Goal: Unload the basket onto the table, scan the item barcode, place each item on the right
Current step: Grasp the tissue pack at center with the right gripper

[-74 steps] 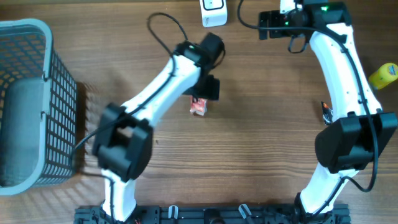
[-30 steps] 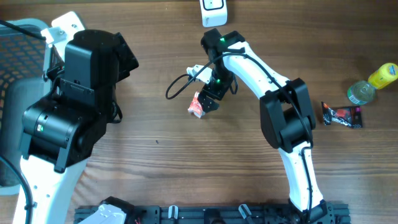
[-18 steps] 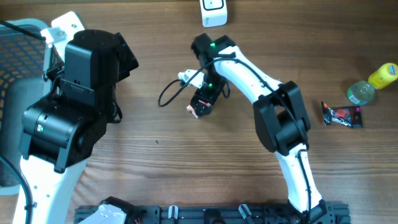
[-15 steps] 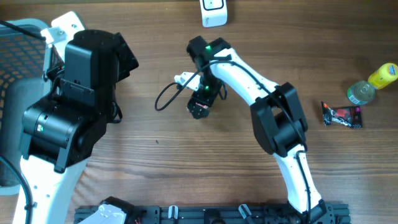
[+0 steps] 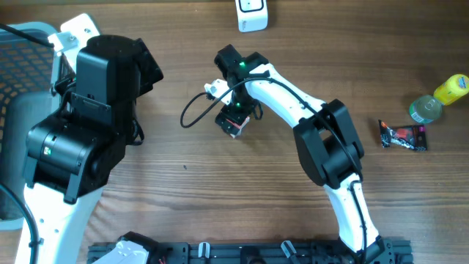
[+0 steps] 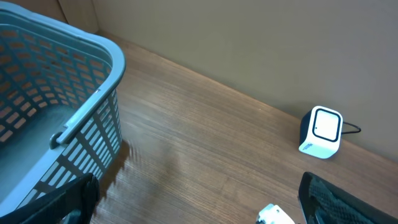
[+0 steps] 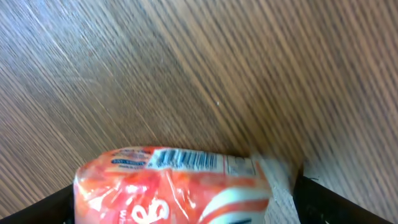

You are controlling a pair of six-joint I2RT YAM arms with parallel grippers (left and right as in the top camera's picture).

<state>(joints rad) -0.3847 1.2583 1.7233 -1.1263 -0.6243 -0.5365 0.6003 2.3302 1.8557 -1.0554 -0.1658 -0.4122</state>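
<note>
The item is an orange plastic packet (image 7: 168, 180) lying on the wooden table, its barcode (image 7: 186, 160) facing up along its far edge. My right gripper (image 7: 186, 198) is open and straddles the packet, one dark finger (image 7: 65, 202) at its left end and the other (image 7: 323, 199) a little off its right end. From overhead this gripper (image 5: 233, 121) covers almost all of the packet. The white scanner (image 5: 251, 15) stands at the table's back edge and also shows ahead of the left wrist as the scanner (image 6: 321, 130). My left gripper (image 6: 199, 202) is open, raised and holds nothing.
A blue-grey mesh basket (image 6: 74, 118) stands at the far left. At the right lie a dark snack packet (image 5: 401, 136), a clear bottle (image 5: 425, 108) and a yellow object (image 5: 454, 88). The raised left arm (image 5: 80, 139) hides the table's left side. A black cable (image 5: 192, 116) loops beside the right wrist.
The right gripper has swung left and come down over the packet. Earlier the left arm was at the packet; it has since pulled back to the left and stayed still.
</note>
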